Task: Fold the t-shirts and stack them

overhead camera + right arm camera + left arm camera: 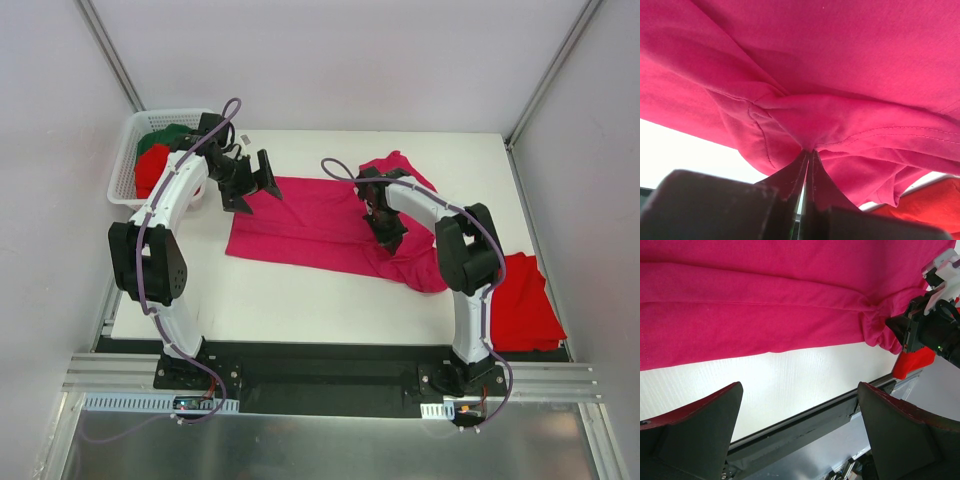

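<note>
Spreading over the white table (300, 300), a magenta t-shirt (310, 225) lies between pale walls (330, 60).

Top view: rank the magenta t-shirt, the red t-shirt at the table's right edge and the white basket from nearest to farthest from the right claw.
1. magenta t-shirt: mid-table, pinched in the right claw.
2. red t-shirt: near right corner.
3. white basket: far left corner.

Plain magenta-pink cloth t-shirt (310, 225); right of it, bright red cloth t-shirt (525, 305); left of it, white plastic lattice basket (125, 165).
</note>
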{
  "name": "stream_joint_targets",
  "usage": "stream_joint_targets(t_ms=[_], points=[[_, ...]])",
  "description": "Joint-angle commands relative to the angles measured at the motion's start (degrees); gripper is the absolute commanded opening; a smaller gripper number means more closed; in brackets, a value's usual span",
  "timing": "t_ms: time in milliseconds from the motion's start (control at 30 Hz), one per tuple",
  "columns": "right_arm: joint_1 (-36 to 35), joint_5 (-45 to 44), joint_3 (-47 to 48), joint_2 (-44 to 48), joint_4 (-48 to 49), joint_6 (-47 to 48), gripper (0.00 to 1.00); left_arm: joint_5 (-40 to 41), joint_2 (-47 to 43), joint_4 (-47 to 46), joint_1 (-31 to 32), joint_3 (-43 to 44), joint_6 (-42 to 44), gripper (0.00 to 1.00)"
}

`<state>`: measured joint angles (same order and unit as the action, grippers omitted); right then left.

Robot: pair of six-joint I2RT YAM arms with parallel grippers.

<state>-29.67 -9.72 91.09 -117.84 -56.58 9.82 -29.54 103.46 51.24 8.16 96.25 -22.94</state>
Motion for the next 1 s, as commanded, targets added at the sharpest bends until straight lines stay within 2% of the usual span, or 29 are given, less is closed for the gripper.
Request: stream_joint_targets(t_ms=[0,233,367,400,467,500,533,567,600,700,967], points=[[-0.3,-1.6,3.9,0.3,-2.0,0.2,0.01,-0.7,-2.2,0.3,-0.3,0.5,1.4,0.99],[-0.4,-2.9,13.0,-0.5,-5.2,0.6,0.01,-1.5,-1.9,0.4,-0.3,0.3,1.2,0.99],[0.0,-3.0,20.8,-4.5,-6.9,1.5,0.03,-1.7,-2.4,0.3,-0.3,0.3,1.2,0.99],[0.0,-3.3,21.5,-5.9,-7.1,1.4,0.14,-1.7,-2.6,0.3,-0.3,0.2,1.2,0.99],[-0.1,-5.0,22.4,-6.4,-7.0,0.9,0.45,-1.9,-2.9,0.4,-0.3,-0.5,1.3,0.99],[-0.2,-5.9,22.6,-6.5,-7.0,0.8,0.65,-1.8,-3.3,0.3,-0.3,-0.9,1.3,0.99],[-0.5,-7.2,22.4,-5.7,-7.1,0.5,0.79,-1.8,-3.6,0.3,-0.3,-1.2,1.4,0.99],[-0.7,-9.4,21.8,-4.9,-6.9,0.4,0.99,-1.8,-3.7,0.3,-0.3,-1.8,1.5,0.99],[-0.7,-10.2,19.7,-3.9,-6.5,0.2,0.96,-1.7,-4.0,0.4,-0.3,-2.2,1.5,0.99],[-0.5,-13.2,14.7,0.2,-5.8,-0.3,0.96,-2.0,-4.0,0.4,-0.3,-2.8,1.5,0.99],[2.2,-12.7,-0.6,7.6,-1.4,-1.0,0.96,-2.3,-3.7,0.4,-0.3,-2.7,1.4,0.99]])
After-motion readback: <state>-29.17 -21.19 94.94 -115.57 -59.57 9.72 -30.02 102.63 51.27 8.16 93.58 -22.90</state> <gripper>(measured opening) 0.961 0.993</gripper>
